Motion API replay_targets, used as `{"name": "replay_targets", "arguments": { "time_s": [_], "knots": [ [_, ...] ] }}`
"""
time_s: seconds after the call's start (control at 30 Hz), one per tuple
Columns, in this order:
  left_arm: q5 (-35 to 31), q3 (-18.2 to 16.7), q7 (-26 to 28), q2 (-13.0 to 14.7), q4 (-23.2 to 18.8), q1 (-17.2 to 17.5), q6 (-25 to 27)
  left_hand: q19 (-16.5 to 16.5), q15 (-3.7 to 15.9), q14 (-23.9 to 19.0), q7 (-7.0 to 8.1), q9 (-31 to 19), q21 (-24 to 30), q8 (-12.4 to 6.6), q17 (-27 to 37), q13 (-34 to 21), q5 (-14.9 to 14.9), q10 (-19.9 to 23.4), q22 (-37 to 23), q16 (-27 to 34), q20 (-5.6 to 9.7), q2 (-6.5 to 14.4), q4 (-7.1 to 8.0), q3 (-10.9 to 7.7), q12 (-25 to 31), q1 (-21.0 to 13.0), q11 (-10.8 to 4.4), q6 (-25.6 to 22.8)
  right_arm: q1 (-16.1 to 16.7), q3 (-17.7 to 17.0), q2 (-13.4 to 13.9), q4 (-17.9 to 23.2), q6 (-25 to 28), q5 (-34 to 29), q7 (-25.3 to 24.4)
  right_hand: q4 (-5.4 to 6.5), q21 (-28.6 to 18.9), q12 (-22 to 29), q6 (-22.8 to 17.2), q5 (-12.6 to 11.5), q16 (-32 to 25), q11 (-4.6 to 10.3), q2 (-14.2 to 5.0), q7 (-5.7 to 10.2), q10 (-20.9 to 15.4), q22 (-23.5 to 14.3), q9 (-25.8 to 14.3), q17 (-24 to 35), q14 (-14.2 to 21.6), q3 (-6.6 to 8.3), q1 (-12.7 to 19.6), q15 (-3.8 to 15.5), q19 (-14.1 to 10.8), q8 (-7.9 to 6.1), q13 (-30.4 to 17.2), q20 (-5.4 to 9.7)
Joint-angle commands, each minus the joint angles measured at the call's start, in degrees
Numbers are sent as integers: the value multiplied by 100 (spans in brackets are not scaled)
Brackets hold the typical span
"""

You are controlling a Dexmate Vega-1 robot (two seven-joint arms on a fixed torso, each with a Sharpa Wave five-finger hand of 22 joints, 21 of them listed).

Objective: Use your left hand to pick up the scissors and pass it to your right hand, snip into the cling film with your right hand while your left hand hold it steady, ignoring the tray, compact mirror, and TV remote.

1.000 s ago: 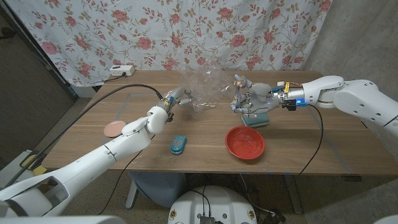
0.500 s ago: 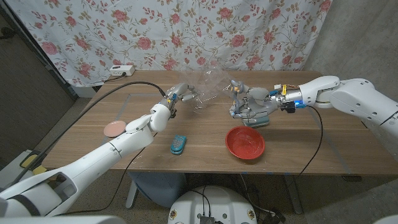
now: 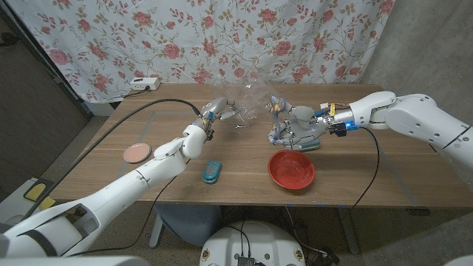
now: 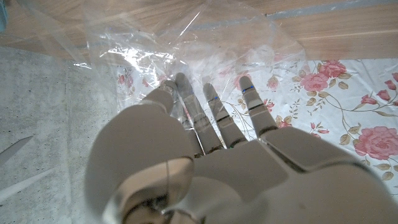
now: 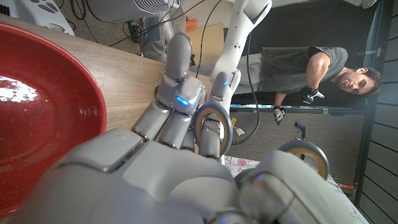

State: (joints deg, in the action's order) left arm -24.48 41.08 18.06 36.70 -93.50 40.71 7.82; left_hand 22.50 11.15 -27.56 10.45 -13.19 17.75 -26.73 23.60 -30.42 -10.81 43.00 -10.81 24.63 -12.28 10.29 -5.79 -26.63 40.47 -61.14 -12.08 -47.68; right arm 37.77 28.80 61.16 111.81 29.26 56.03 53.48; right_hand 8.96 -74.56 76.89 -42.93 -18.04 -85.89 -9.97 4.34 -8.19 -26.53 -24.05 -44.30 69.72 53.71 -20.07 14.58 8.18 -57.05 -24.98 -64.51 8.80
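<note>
Red tray, pink round mirror, blue remote, clear cling film, brown wood desk, white curtain with red roses.

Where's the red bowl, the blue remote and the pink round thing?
red bowl (image 3: 291, 169), head view, on its inside bottom.
blue remote (image 3: 213, 171), head view, on its middle.
pink round thing (image 3: 137, 153), head view, on its top face.

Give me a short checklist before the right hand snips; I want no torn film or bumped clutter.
1. Left hand holds the cling film up off the table: ok.
2. Right hand has the scissors, fingers through the loops: ok.
3. Blades open and lined up on the film edge: cannot tell.
4. Film taut between the hands: cannot tell.
5. Red tray lies nearer the robot than the hands, out of the way: ok.
6. Remote away from both hands: ok.
</note>
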Motion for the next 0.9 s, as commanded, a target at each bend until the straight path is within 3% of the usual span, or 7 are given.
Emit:
{"name": "replay_targets", "arguments": {
  "time_s": [0.03,0.43,0.9],
  "knots": [
    [-66,82,17,-123,218,-98,-220,17,135,-166,-6,-13,4,-22,31,-30,-41,39,-30,36,-17,-3,-22,-19,-9,-50,-8,-53,-493,495,-289,-21,226,-399,302,23,8,233,55,-67,20,1228,66,-67,-2418,-3,-13,7,-196,10,-162,382,40,47,43,287],
    [-82,112,-6,-156,335,-163,-353,-4,131,-165,37,-1,-12,-41,56,-42,-54,51,-30,2,-18,-20,-22,-22,-17,-44,-10,-98,-1095,972,-573,-132,457,-844,712,-13,23,229,64,-185,173,1190,60,-103,-2401,55,-52,-71,-193,69,-363,389,42,125,78,280],
    [-104,-40,138,9,59,105,-282,-60,121,-102,51,16,-43,-37,92,-60,-74,45,-31,-67,-6,-20,-2,-25,-41,-20,-14,-86,-1768,1425,-974,-591,428,-1370,1136,-48,4,300,33,-257,162,1190,24,-119,-2404,55,-90,-8,-170,93,-393,390,40,152,-11,295]
  ]
}}
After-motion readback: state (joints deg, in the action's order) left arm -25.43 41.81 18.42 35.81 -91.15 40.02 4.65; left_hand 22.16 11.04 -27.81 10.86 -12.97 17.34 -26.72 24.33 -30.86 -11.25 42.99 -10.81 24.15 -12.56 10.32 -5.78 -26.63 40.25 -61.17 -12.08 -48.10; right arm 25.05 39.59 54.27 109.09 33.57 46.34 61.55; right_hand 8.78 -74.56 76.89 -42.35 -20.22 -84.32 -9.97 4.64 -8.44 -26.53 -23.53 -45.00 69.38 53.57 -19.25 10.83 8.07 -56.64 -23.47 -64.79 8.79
